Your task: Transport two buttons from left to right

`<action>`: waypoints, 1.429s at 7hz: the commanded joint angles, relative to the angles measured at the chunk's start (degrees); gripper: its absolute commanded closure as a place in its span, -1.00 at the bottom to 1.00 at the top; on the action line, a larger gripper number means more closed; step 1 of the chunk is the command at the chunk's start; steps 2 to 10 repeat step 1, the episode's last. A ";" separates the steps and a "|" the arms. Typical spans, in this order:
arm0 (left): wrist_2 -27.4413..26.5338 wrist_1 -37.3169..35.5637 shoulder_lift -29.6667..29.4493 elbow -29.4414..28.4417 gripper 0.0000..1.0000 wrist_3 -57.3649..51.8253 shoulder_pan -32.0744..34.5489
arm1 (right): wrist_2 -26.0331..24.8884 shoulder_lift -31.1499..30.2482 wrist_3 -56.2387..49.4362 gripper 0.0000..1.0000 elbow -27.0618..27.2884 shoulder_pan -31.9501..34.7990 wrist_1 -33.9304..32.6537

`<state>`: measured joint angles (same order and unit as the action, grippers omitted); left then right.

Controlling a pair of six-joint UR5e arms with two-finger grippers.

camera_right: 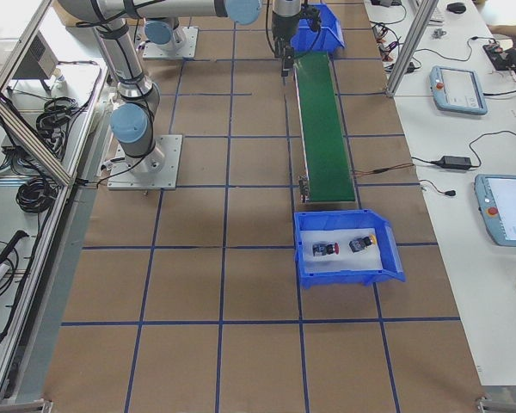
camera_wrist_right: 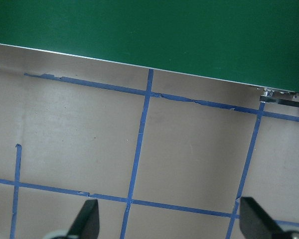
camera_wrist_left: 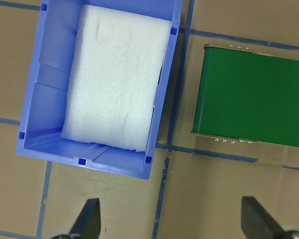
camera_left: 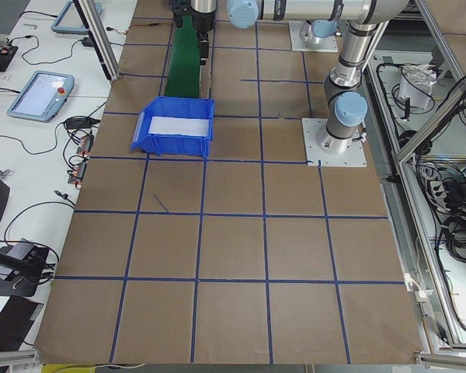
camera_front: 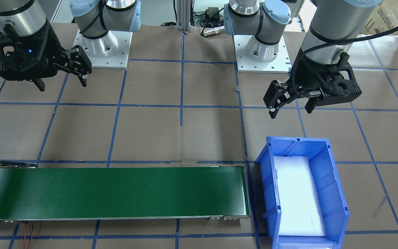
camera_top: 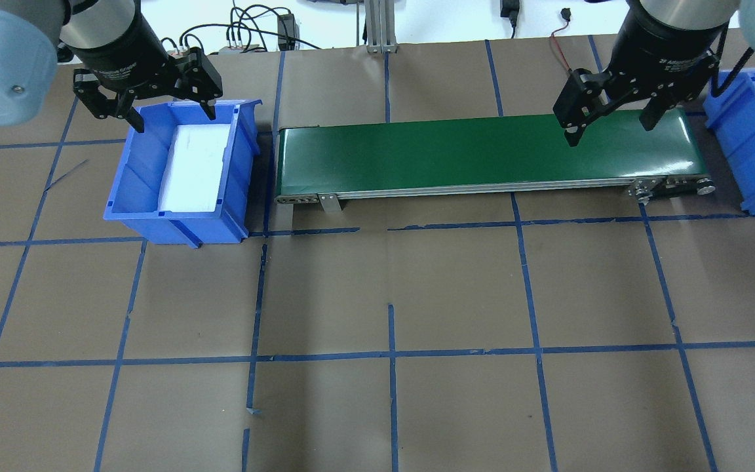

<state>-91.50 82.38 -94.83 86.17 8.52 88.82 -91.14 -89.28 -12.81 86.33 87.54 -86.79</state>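
Observation:
Both buttons lie on white foam in the blue right-hand bin: the red-capped one and the yellow-capped one side by side. That bin shows at the edge of the overhead view. My left gripper is open and empty above the far rim of the blue left-hand bin, which holds only white foam. My right gripper is open and empty, high over the right end of the green conveyor belt. Neither gripper touches a button.
The belt runs between the two bins, its left end right beside the left-hand bin. Brown paper with blue tape lines covers the table. The two arm bases stand on the robot's side.

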 commanded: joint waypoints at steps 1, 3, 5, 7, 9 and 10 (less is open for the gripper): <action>0.01 0.06 0.00 -0.04 -1.00 0.00 -0.05 | 0.00 0.07 -0.02 -1.00 0.06 0.00 0.04; 0.01 0.06 0.00 -0.04 -1.00 0.00 -0.05 | 0.00 0.07 -0.02 -1.00 0.06 0.00 0.04; 0.01 0.06 0.00 -0.04 -1.00 0.00 -0.05 | 0.00 0.07 -0.02 -1.00 0.06 0.00 0.04; 0.01 0.06 0.00 -0.04 -1.00 0.00 -0.05 | 0.00 0.07 -0.02 -1.00 0.06 0.00 0.04; 0.01 0.06 0.00 -0.04 -1.00 0.00 -0.05 | 0.00 0.07 -0.02 -1.00 0.06 0.00 0.04; 0.01 0.06 0.00 -0.04 -1.00 0.00 -0.05 | 0.00 0.07 -0.02 -1.00 0.06 0.00 0.04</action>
